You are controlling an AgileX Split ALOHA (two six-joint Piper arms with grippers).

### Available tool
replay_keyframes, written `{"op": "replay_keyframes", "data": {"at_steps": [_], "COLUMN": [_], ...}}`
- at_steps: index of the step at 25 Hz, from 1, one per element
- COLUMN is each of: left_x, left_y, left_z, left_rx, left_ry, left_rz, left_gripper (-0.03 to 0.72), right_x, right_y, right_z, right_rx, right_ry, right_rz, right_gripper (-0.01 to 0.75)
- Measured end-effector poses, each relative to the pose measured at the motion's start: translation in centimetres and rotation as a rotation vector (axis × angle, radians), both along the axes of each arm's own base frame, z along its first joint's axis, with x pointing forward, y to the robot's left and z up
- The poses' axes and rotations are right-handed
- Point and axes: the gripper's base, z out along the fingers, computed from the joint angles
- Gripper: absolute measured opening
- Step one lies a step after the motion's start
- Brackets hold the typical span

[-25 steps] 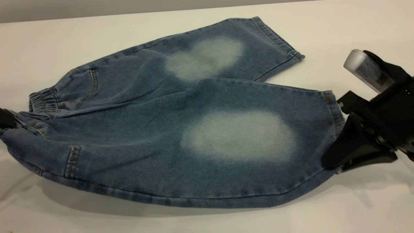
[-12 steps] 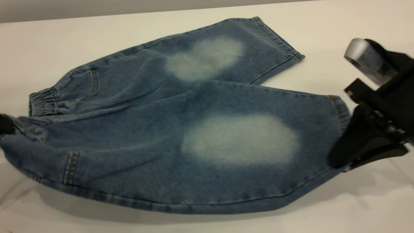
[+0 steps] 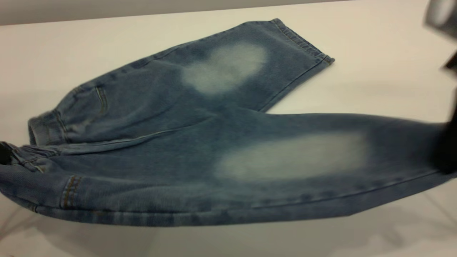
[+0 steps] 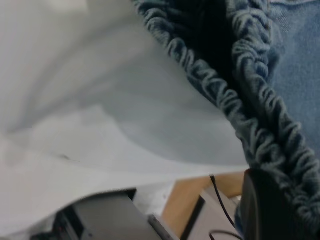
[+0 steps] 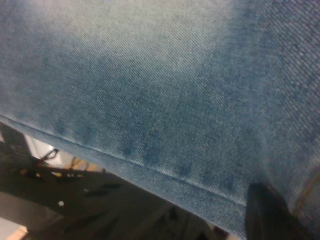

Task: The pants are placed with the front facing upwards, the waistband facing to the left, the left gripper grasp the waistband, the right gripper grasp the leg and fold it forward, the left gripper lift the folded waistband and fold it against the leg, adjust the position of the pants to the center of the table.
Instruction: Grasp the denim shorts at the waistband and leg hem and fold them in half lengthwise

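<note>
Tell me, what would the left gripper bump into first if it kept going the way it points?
Probably nothing new: the left gripper already holds the waistband. Beyond it lie only more of the pants.

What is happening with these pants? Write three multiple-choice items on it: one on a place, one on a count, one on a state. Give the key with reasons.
1. In the exterior view, where is the waistband of the pants?
A. At the left end
B. At the right end
C. Hidden under a leg

2. How many pale patches show on the front of the pants?
A. One
B. Two
C. Four

3. What state is the near leg in?
A. Lying flat on the table
B. Held up and stretched out
C. Folded over the far leg

Key:
1 A: the gathered band sits at the left, by the left gripper.
2 B: one patch on each leg.
3 B: the right gripper holds its end, with a shadow beneath.
</note>
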Motion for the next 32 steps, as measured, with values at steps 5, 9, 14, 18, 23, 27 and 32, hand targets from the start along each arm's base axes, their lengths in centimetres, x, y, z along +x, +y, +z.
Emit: {"op": "replay_keyframes", "data": {"at_steps": [5,9,14,18,23,27,32], "left_x": [-0.1,0.2,1.1,1.7,2.8,3.5,4.2], "left_y": [-0.4,-0.8,-1.2,-1.6,-1.6,-1.4,-1.1], "left_z": [0.4,0.7,1.3,2.0,2.6,2.9,3.2], "left_rx": [-0.060,-0.115,-0.201,-0.287,-0.347,-0.371,-0.392], "left_ry": [0.016,-0.016,-0.086,-0.131,-0.204,-0.232,-0.262], "left_rz": [0.001,0.025,0.081,0.140,0.246,0.328,0.423], "left_gripper": [0.117,0.117,0.117,0.117,0.117,0.117,0.117], "right_x": [-0.5,0.6,3.7,6.3,10.1,13.1,16.2], "right_y": [-0.2,-0.2,-0.1,0.2,0.6,1.2,2.0], "right_z": [4.5,7.5,7.8,7.5,7.1,6.9,6.1], "right_rx": [-0.021,-0.012,-0.020,0.005,0.031,0.058,0.082], "right_ry": [-0.157,-0.289,-0.333,-0.330,-0.360,-0.380,-0.390], "right_rz": [-0.039,-0.054,-0.073,-0.079,-0.113,-0.113,-0.118], "right_gripper": [0.025,0.025,0.025,0.025,0.025,0.025,0.025]}}
